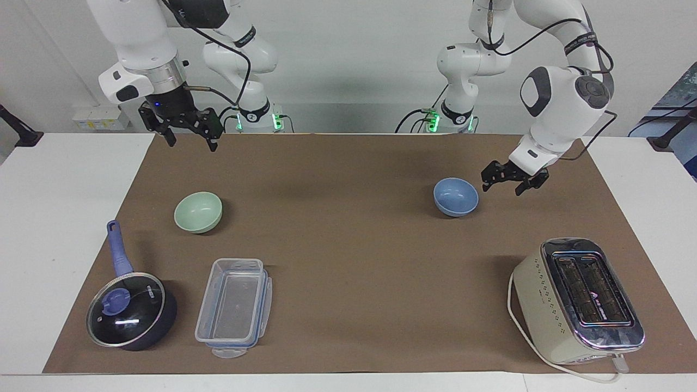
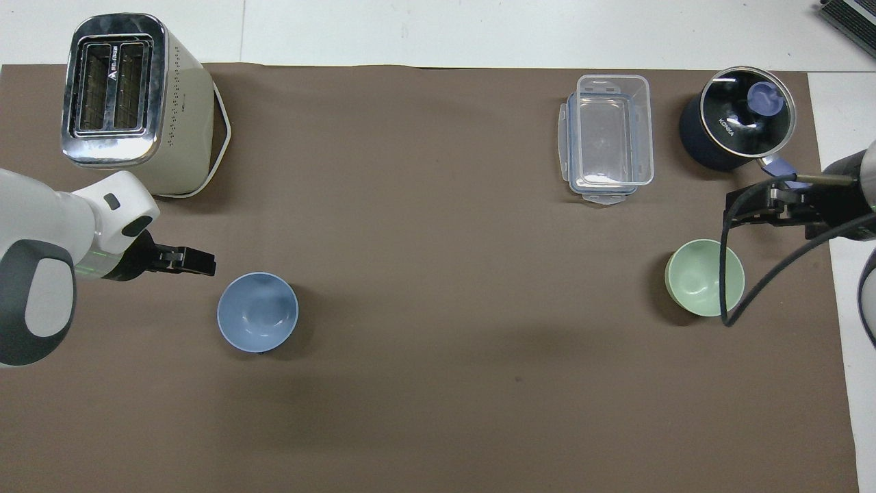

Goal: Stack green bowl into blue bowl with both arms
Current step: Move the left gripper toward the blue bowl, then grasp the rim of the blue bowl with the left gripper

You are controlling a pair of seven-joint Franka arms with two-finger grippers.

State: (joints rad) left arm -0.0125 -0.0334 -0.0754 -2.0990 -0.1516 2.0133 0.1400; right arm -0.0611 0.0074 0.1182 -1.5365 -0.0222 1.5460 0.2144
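The green bowl stands upright and empty on the brown mat toward the right arm's end; it also shows in the overhead view. The blue bowl stands upright and empty toward the left arm's end. My left gripper is open and empty, well above the mat, short of the blue bowl and higher than it, without touching it. My right gripper is open and empty, high over the mat at the right arm's end, well above the green bowl, and waits.
A cream toaster with a white cord stands farther from the robots than the blue bowl. A clear plastic container and a dark lidded pan with a blue handle lie farther out than the green bowl. The brown mat covers the table.
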